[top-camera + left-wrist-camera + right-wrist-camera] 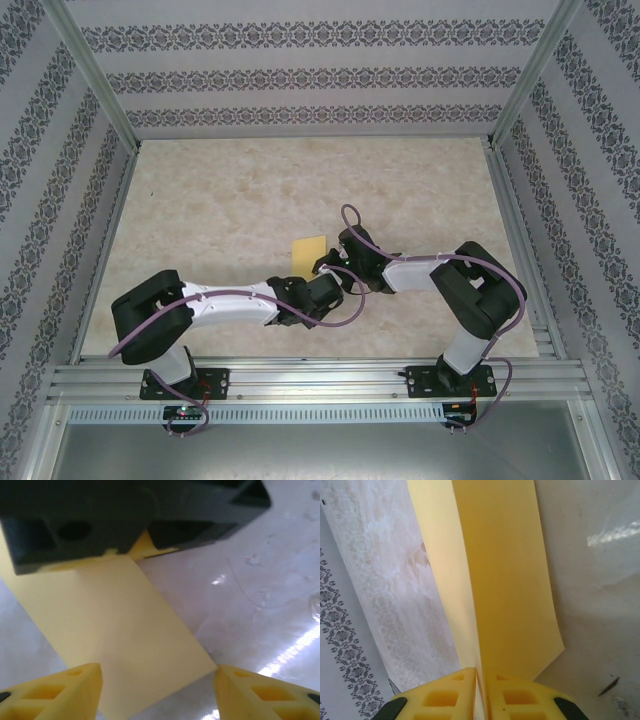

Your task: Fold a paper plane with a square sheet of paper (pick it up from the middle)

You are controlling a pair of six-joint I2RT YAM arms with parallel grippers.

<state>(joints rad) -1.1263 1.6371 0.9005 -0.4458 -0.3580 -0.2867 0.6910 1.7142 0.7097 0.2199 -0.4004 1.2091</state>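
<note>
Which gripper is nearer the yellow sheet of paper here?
Right. The right gripper is shut on an edge of the yellow sheet of paper; the left gripper is open at its other end, not gripping.

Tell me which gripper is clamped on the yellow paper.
The right gripper: its fingers are shut on the yellow paper, while the left gripper stands open, gripping nothing.

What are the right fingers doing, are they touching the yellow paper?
Touching. The right wrist view shows the right fingers pinched together, with the yellow paper squeezed in the slit between them.
</note>
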